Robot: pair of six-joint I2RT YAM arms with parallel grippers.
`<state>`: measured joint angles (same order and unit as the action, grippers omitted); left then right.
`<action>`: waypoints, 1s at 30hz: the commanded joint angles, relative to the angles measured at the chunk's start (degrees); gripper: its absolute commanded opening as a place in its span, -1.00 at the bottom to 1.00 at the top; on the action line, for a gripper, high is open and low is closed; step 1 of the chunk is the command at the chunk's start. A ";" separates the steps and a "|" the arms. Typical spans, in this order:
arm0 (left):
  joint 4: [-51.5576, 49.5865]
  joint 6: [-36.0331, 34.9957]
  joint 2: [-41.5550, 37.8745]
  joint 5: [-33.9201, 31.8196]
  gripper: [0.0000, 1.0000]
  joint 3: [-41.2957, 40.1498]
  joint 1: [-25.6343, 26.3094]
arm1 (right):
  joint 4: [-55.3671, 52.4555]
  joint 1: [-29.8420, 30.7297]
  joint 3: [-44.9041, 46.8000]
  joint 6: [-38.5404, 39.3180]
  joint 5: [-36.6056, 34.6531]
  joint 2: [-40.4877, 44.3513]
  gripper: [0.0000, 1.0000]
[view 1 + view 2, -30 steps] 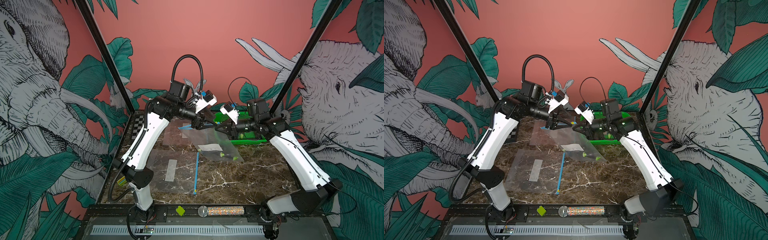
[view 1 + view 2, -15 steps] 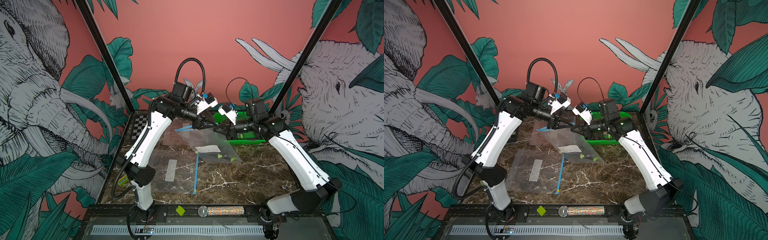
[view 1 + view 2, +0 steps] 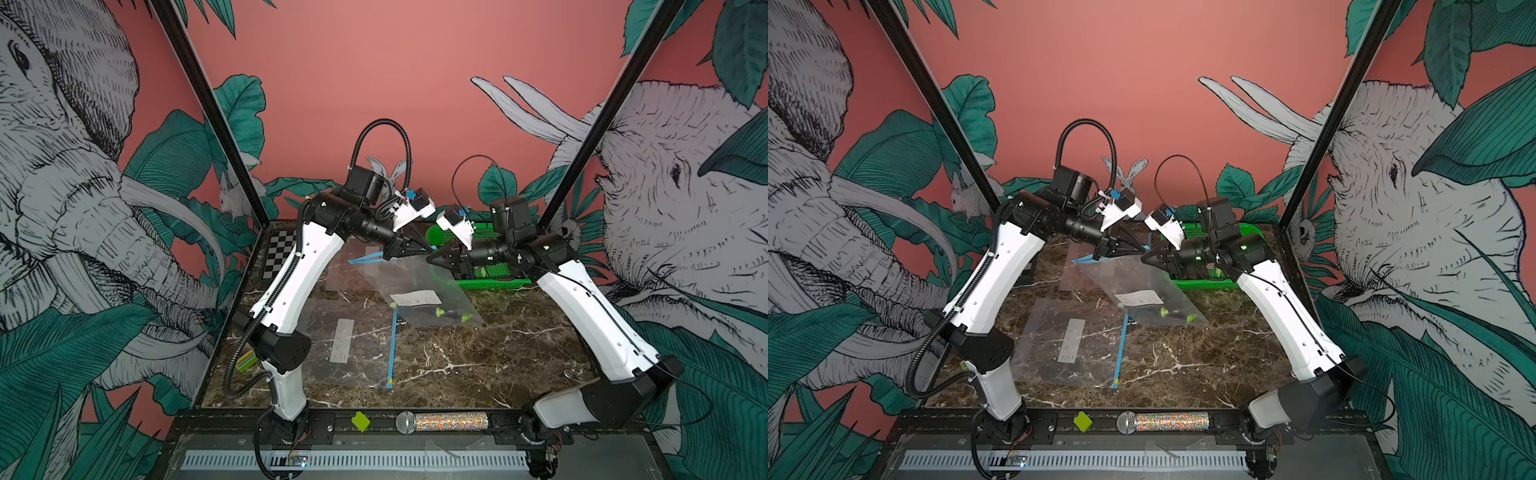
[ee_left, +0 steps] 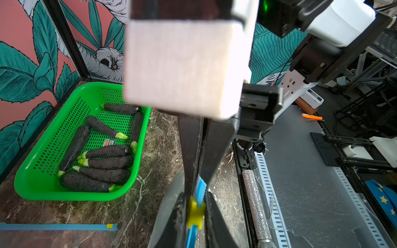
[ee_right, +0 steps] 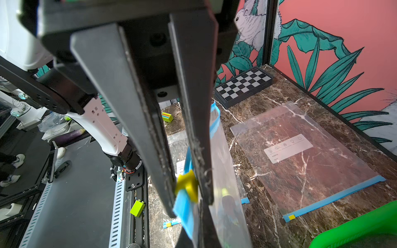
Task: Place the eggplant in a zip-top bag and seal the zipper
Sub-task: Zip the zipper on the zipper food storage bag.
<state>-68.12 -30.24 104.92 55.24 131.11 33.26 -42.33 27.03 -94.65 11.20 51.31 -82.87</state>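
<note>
A clear zip-top bag (image 3: 415,282) (image 3: 1133,278) hangs tilted above the marble at the back. Dark eggplant (image 3: 419,310) (image 3: 1177,316) (image 5: 228,206) with green tips lies in its low end. Both grippers meet tip to tip at the bag's raised blue zipper edge (image 3: 365,259). My left gripper (image 4: 195,199) (image 3: 432,248) has its fingers on both sides of the yellow slider (image 4: 195,211) (image 5: 187,185). My right gripper (image 5: 190,206) (image 3: 430,258) is shut on the blue zipper strip right beside that slider.
A green basket (image 4: 32,178) (image 3: 490,284) with several eggplants stands at the back right, under the right arm. Two empty bags (image 3: 345,345) (image 5: 300,150) lie flat on the marble. A chessboard (image 3: 280,257) sits back left. A microphone (image 3: 440,422) lies on the front rail.
My left gripper has sunk a little beside the right gripper and is closing its jaws on the slider. The right gripper has kept its grip.
</note>
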 commanded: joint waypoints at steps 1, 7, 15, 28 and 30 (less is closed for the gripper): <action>-2.19 -1.75 -0.50 0.74 -0.75 1.31 -0.38 | 0.58 0.35 -1.76 0.93 0.81 -0.14 -1.00; -2.67 -2.04 -1.08 0.64 -0.96 1.15 -0.42 | 0.58 0.31 -1.50 0.93 0.77 -0.02 -1.00; -2.81 -2.19 -1.83 0.61 -1.00 0.47 -0.38 | 1.11 0.22 -0.97 1.54 -0.24 0.87 -0.89; -2.90 -2.19 -1.92 0.65 -1.00 0.46 -0.38 | 1.37 -0.72 -0.53 2.51 1.77 2.10 -0.71; -2.90 -2.19 -1.92 0.62 -1.00 0.47 -0.35 | 1.43 -0.91 -0.53 2.42 2.02 1.99 -0.71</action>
<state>-69.56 -30.96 104.92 55.16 131.11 33.26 -42.28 26.57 -94.65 12.69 51.77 -82.39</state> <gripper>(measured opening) 0.098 0.145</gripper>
